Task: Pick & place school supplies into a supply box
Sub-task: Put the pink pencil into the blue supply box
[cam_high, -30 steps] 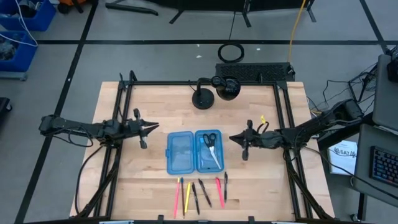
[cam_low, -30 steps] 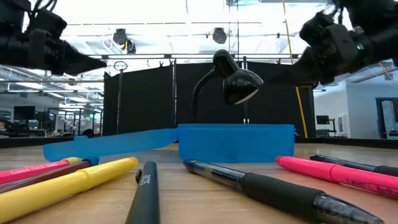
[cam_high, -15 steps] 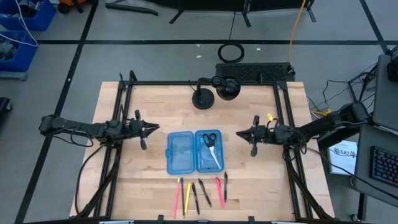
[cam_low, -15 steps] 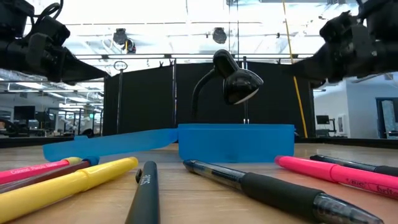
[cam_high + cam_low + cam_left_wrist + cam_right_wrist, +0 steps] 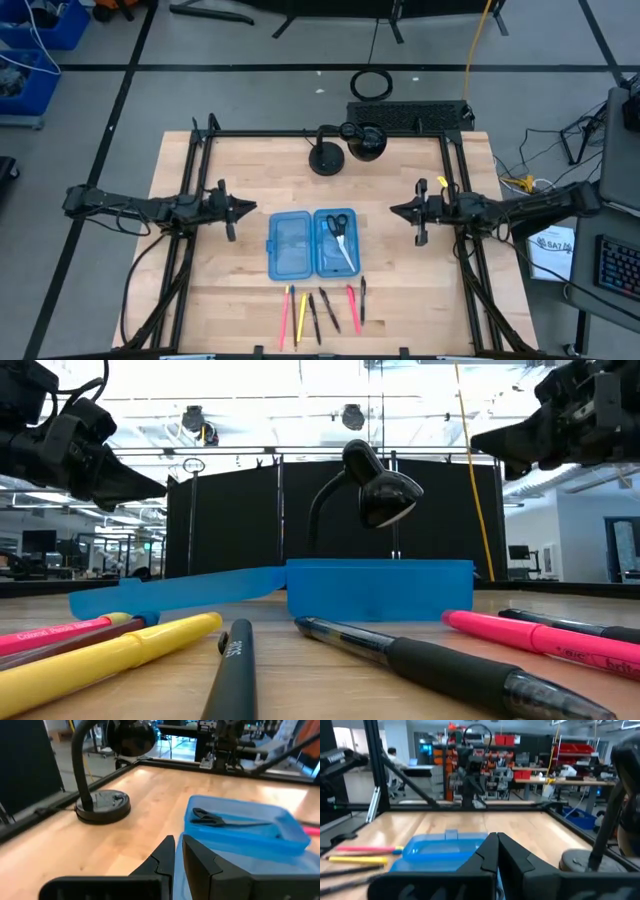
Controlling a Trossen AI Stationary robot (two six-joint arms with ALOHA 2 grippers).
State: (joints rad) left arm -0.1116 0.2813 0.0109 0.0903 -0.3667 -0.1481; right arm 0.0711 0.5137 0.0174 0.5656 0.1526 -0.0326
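Fingers pressed together on the right arm, slightly open on the left, both empty. High view: left gripper hovers left of the supply box; right gripper hovers to its right, both well apart from it. Box lies open mid-bench, scissors in its right half. Pens in a row on the near side of the box. Desk lamp at far edge.

Low view: pens nearest, box behind them, both arms raised above the bench.

Left wrist view: fingers slightly open; scissors lie in the box.

Right wrist view: fingers closed, box beyond.
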